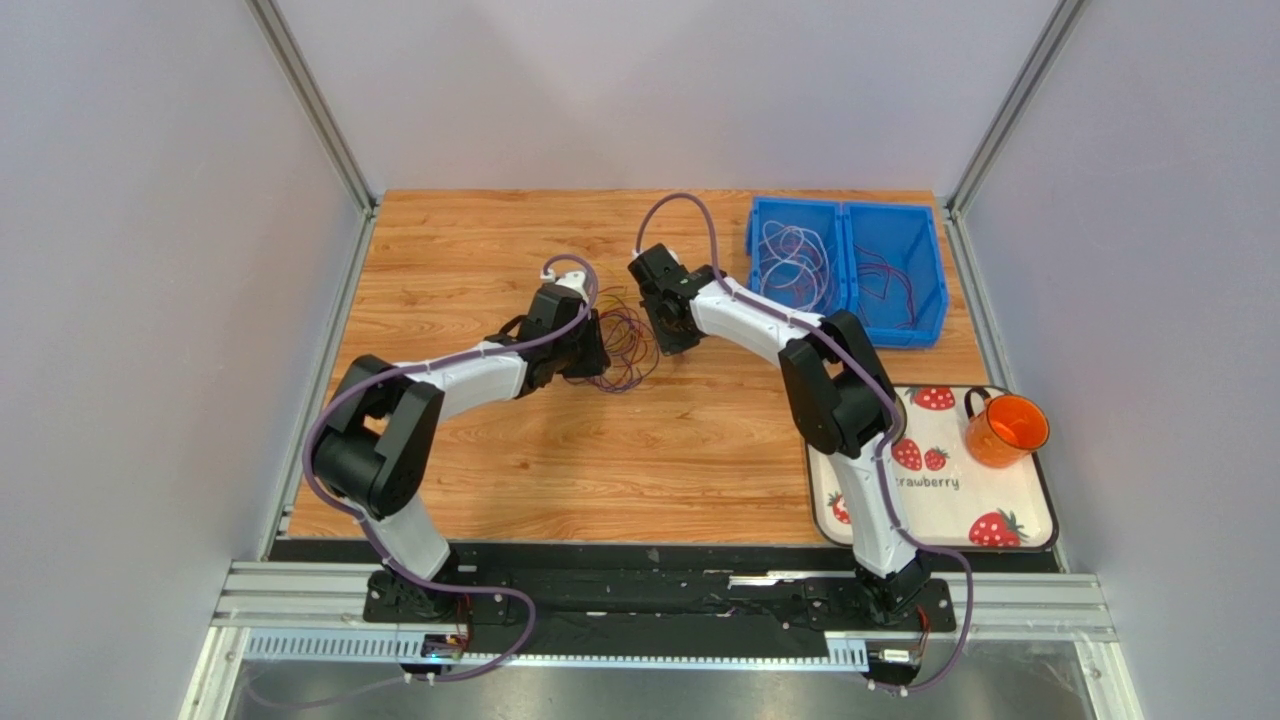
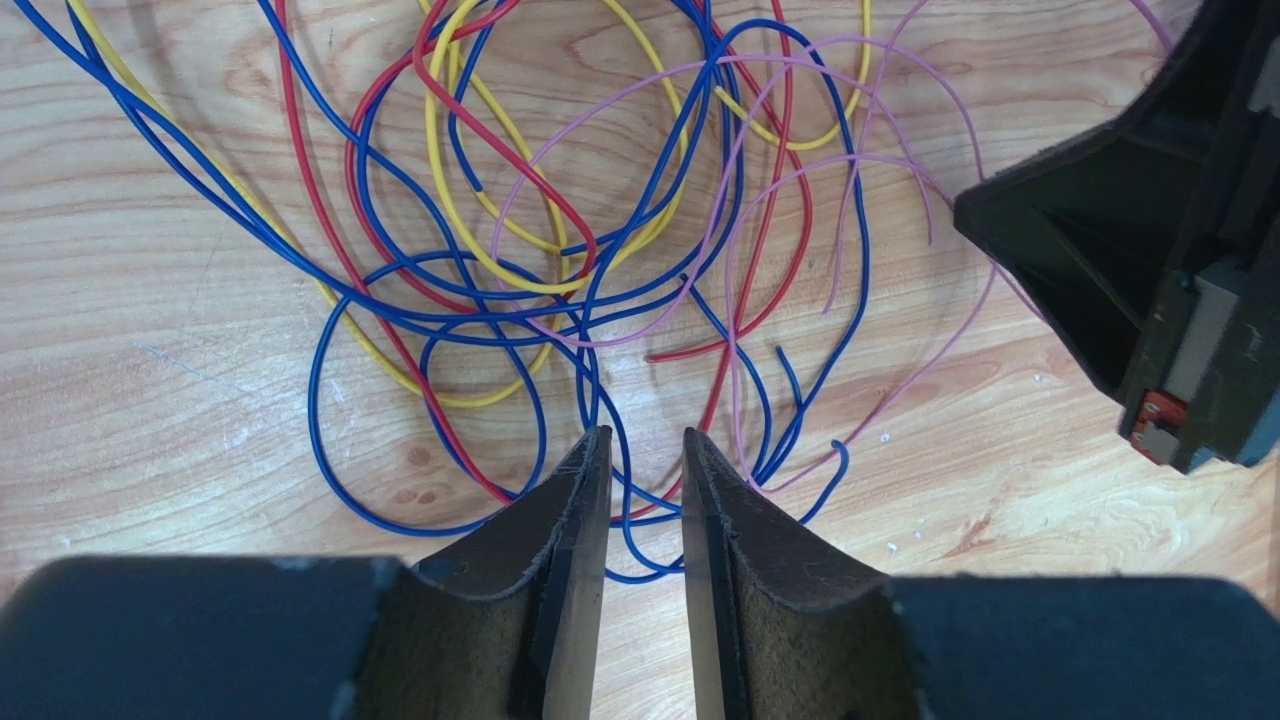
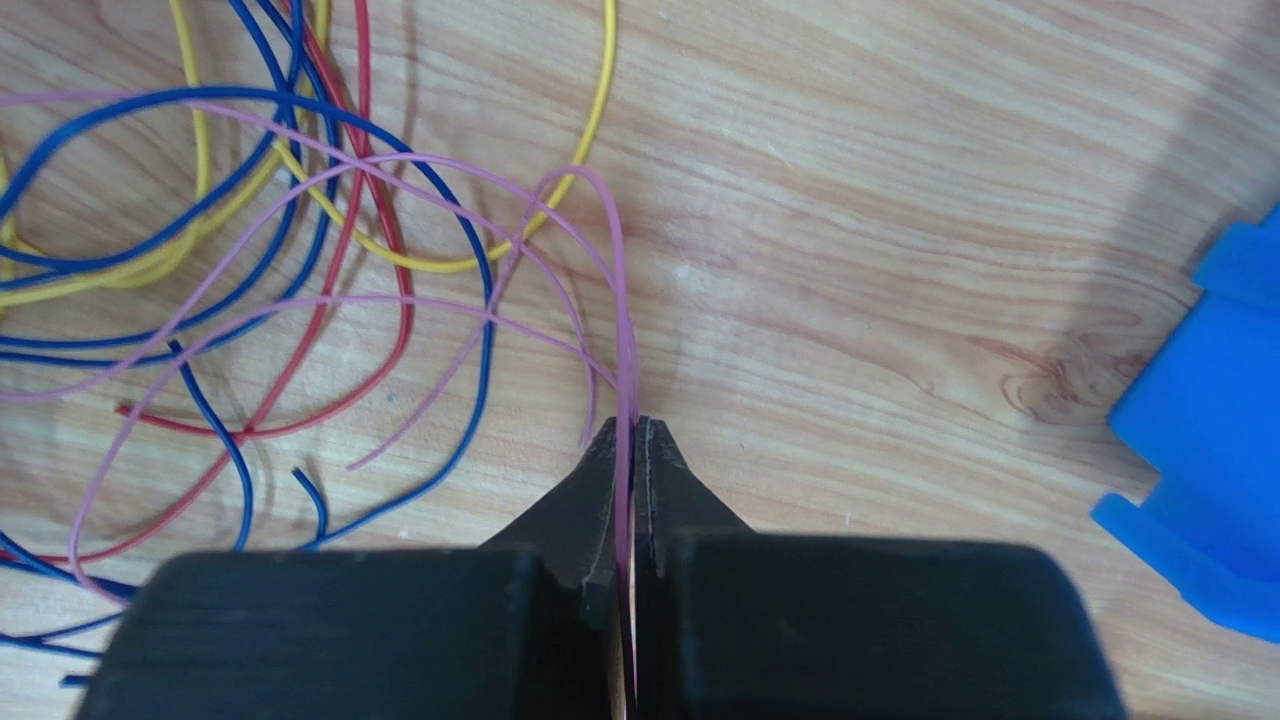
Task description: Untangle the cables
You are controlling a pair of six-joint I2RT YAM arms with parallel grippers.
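Observation:
A tangle of thin cables (image 1: 627,342) in blue, red, yellow and pink lies on the wooden table between the two grippers. In the left wrist view the loops (image 2: 571,225) spread out in front of my left gripper (image 2: 646,438), which hangs low over them with its jaws a small gap apart; a blue cable (image 2: 657,510) runs through the gap, not pinched. My right gripper (image 3: 633,425) is shut on a pink cable (image 3: 619,285) that arcs up from the tangle. In the top view the left gripper (image 1: 598,348) and the right gripper (image 1: 663,324) face each other across the pile.
A blue two-compartment bin (image 1: 846,225) at the back right holds more wires. A strawberry-print tray (image 1: 932,503) with an orange cup (image 1: 1007,429) sits at the right. The right gripper's body (image 2: 1157,255) shows close at the right of the left wrist view.

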